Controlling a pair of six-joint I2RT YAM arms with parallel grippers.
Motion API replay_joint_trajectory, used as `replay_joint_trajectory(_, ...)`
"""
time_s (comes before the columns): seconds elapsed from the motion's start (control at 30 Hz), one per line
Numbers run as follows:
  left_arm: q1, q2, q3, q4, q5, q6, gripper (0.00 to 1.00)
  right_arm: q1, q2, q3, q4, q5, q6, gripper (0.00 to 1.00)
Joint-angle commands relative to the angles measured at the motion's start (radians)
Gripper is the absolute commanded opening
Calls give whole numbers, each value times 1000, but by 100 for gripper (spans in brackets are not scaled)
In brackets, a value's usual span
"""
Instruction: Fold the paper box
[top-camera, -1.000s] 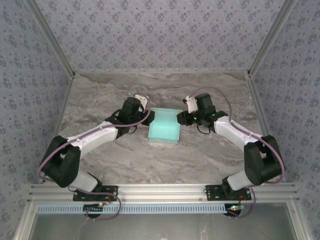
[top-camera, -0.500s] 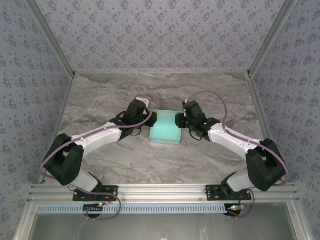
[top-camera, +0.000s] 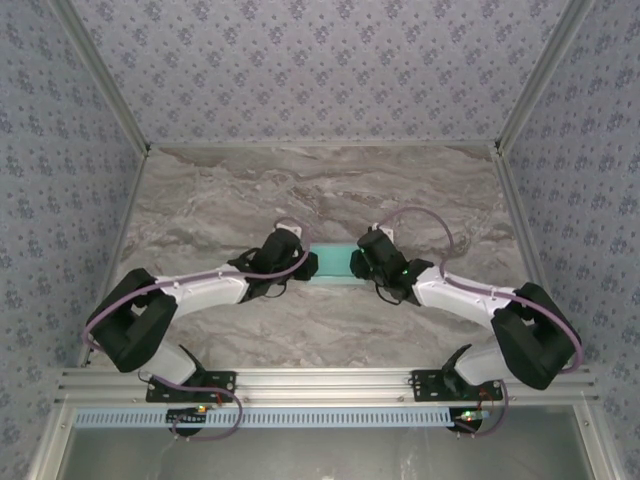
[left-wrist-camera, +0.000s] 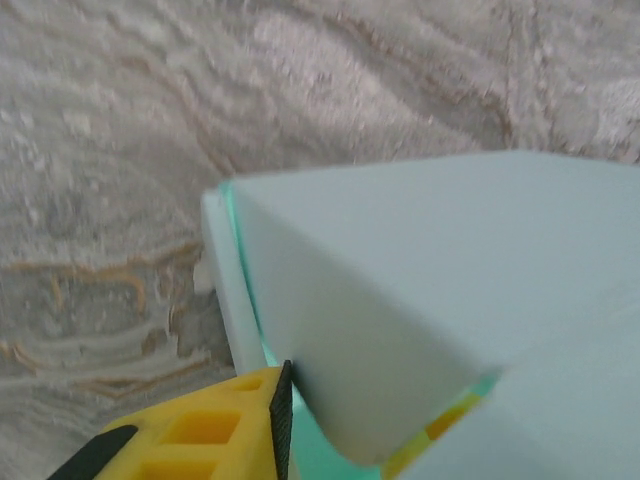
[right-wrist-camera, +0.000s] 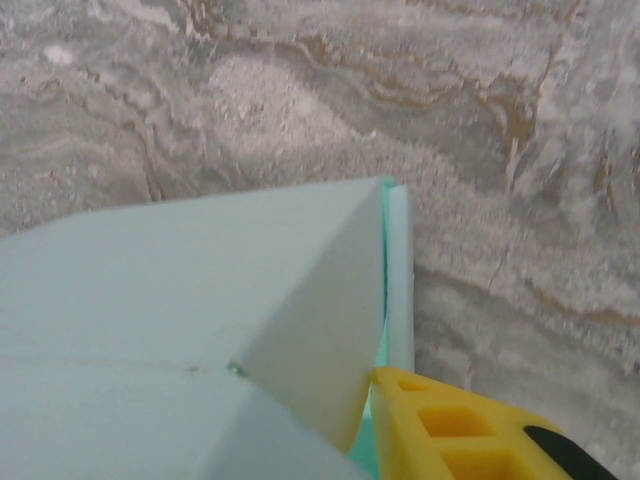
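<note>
The paper box (top-camera: 333, 262) is pale aqua card and shows from above as a narrow strip at mid-table between both grippers. My left gripper (top-camera: 305, 265) is at its left end and my right gripper (top-camera: 357, 262) at its right end. In the left wrist view a box (left-wrist-camera: 450, 260) side flap spans the jaws of the gripper (left-wrist-camera: 365, 420). The near finger (left-wrist-camera: 200, 435) has its black pad against the flap, and the far finger peeks out behind the card. In the right wrist view one yellow finger (right-wrist-camera: 450, 430) touches a folded flap of the box (right-wrist-camera: 180, 280). Card hides the other finger.
The box rests on a marbled grey tabletop (top-camera: 330, 190) with open surface behind it and to both sides. Patterned walls close in the back and the sides. An aluminium rail (top-camera: 320, 380) carrying the arm bases runs along the near edge.
Both grippers have moved toward the near edge and closer together. The box went from a wide open aqua shape to a narrow strip between them.
</note>
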Motion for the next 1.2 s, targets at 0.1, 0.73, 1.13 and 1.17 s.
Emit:
replay_joint_trajectory(0.1,-26,-31,-64,54,-34,-39,37,18,-107,-32,-49,11,27,42)
replay_joint_trajectory(0.73,0,-529,-36,-330,-101,-106,96,-161,-473,50,-347,-307,20,73)
replay_joint_trajectory(1.13,199,-99,254,-371,94,32,93,-337,18,370,-413,-423,-143,76)
replay_joint_trajectory(1.17,199,-80,237,-342,119,37,93,-336,44,371,-407,-420,-164,75)
